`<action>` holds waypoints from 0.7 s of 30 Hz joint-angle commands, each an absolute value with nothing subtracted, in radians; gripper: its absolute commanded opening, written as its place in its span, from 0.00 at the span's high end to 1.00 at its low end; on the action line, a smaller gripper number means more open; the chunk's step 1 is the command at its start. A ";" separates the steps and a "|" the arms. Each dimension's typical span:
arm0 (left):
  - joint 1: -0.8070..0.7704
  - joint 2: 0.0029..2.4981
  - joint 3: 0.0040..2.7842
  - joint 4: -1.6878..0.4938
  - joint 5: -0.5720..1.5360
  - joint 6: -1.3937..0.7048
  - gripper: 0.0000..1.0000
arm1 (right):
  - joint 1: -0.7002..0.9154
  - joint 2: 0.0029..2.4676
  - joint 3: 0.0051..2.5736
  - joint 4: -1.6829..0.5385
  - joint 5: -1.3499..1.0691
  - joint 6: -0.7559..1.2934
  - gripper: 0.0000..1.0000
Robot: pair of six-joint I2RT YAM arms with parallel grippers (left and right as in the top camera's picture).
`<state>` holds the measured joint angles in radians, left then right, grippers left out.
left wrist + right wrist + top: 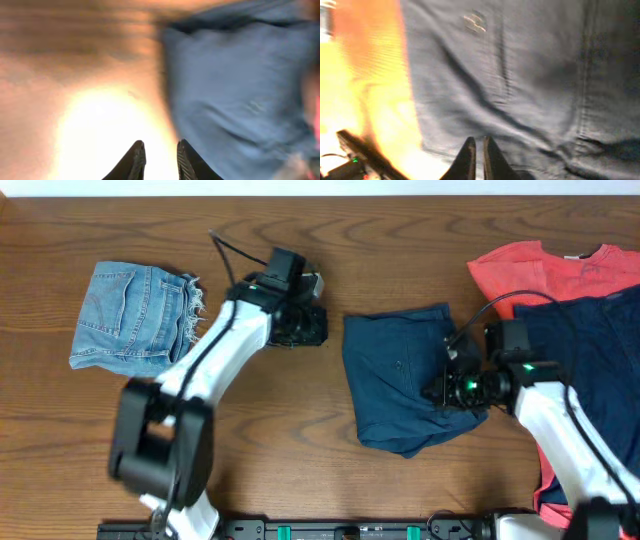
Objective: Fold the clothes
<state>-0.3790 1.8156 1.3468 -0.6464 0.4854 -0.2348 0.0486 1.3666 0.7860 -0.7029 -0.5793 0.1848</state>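
Because pressing seems intended, the right gripper (479, 147) is closed at three o'clock on the navy garment (395, 380), the left gripper (160, 143) barely parted.

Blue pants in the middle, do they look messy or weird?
A bit. The navy pants are folded crooked, with the lower edge bulging out unevenly. The denim shorts lie neatly folded.

On the table (300, 450) the shorts (135, 317) lie far left, the folded trousers (400, 375) right of centre. At the right edge a loose garment (590, 340) lies over the T-shirt (520, 270), covering its near part.
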 commanded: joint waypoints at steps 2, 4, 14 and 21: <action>-0.474 1.754 1.371 -0.747 0.651 -0.231 0.77 | 0.040 1.305 0.804 -0.724 -0.508 0.304 0.99; -0.526 1.758 1.353 -0.760 0.651 -0.249 0.81 | 0.040 1.309 0.804 -0.738 -0.428 0.341 0.99; -0.731 1.880 1.180 -0.666 0.640 -0.484 0.92 | 0.040 1.423 0.802 -0.779 -0.247 0.492 0.99; -0.675 1.937 1.107 -0.672 0.602 -0.512 0.92 | 0.040 1.551 0.799 -0.778 -0.164 0.505 0.99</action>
<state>-0.7059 1.9190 1.1286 -0.6621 0.6334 -0.4747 0.0486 1.5093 0.7948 -0.7750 -0.2417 0.4679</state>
